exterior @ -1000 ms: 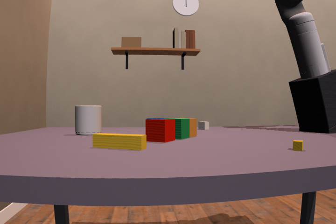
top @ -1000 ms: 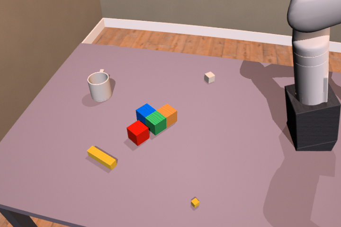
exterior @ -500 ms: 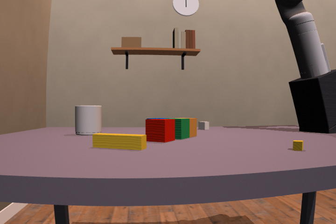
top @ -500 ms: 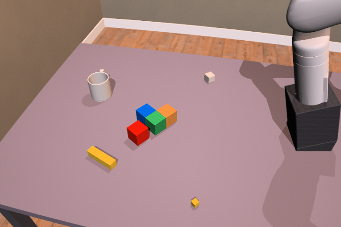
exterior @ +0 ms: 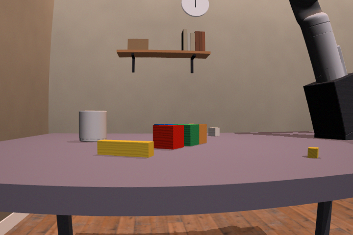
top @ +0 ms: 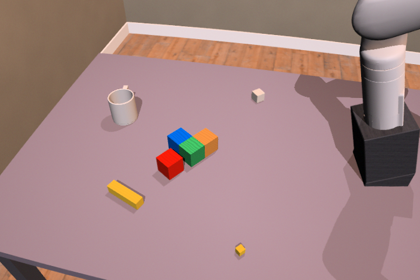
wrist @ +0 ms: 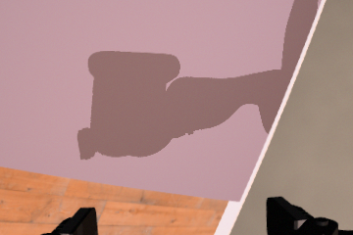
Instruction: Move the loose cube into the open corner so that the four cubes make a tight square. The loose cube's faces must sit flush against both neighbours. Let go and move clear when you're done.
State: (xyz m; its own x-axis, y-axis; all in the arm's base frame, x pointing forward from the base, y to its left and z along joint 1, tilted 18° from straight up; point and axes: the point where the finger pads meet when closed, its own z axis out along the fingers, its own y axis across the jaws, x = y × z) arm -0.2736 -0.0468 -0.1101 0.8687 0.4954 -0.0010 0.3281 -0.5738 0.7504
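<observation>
One broad mauve tabletop (top: 266,204) (exterior: 210,170) (wrist: 37,73) carries everything. At its right, a grey-and-black robot arm (top: 384,82) (exterior: 325,49) rises from a dark, wood-grained pedestal (top: 388,161) (exterior: 322,110). The black end effector (wrist: 181,217), seen only in the wrist view, is fully open and holds nothing; its fingers stand wide apart, with the far floor, white skirting and wall in view beyond them.

A pale, cylindrical mug (top: 123,108) (exterior: 92,126) stands upright at far left, its handle on the far side. A long yellow wooden bar (top: 124,195) (exterior: 124,148) lies flat at near left.

Around the middle, the loose red wooden cube (top: 169,163) (exterior: 168,137) sits outside the group, on the near-left side of the green wooden cube (top: 192,151) (exterior: 191,135). Green meets the blue wooden cube (top: 179,136) (exterior: 164,124) and the orange wooden cube (top: 207,142) (exterior: 202,133); the open corner is on their far side. Whether red touches green is unclear.

A small off-white cube (top: 258,95) (exterior: 214,131) rests farther back, and a tiny yellow cube (top: 240,249) (exterior: 313,152) lies at near right.
</observation>
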